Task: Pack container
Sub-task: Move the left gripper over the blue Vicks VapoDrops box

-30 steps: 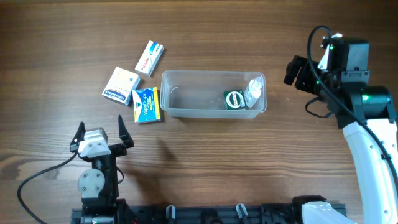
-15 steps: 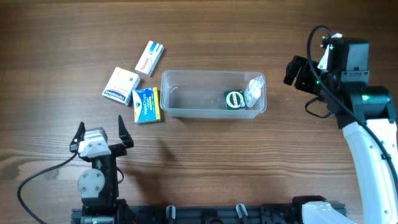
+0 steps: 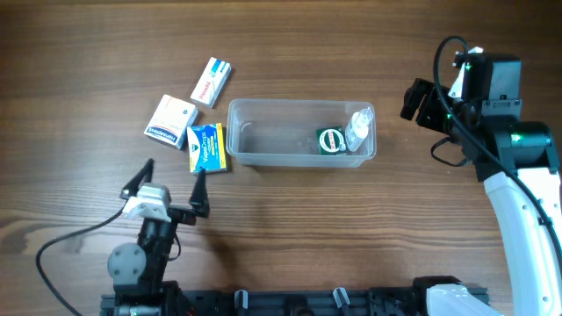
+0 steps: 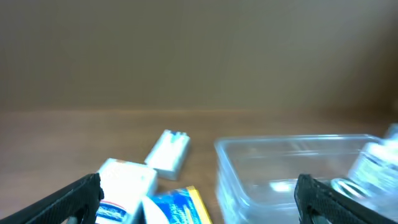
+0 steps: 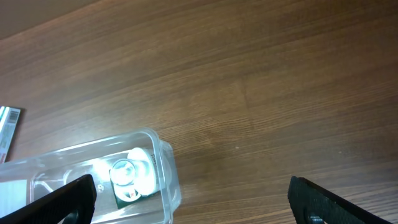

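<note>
— Black fingers on the left gripper (image 3: 174, 171) are spread wide, with nothing between them. It hangs off the container's (image 3: 290, 102) near-left corner.

— And past it?

— Straight ahead lies the blue box (image 3: 207, 147), just beside the container's left end wall. Its long side runs nearly parallel to that short wall. Two white boxes lie further out from that same end, one (image 3: 170, 121) beside the blue box, one (image 3: 212, 82) off the far-left corner.

— The other arm?

— The right gripper (image 3: 413, 101) is also wide open and empty, near the container's right end. A small bottle (image 3: 358, 127) and a square green box (image 3: 331, 139) already sit inside at that end.

— So whose move is it?

— The left's, I'd judge: all three loose boxes are on its side, and the blue one is nearest. The container stretches left to right (clear plastic, left half bare), so a box lifted there needs only a short carry over the left wall.
</note>
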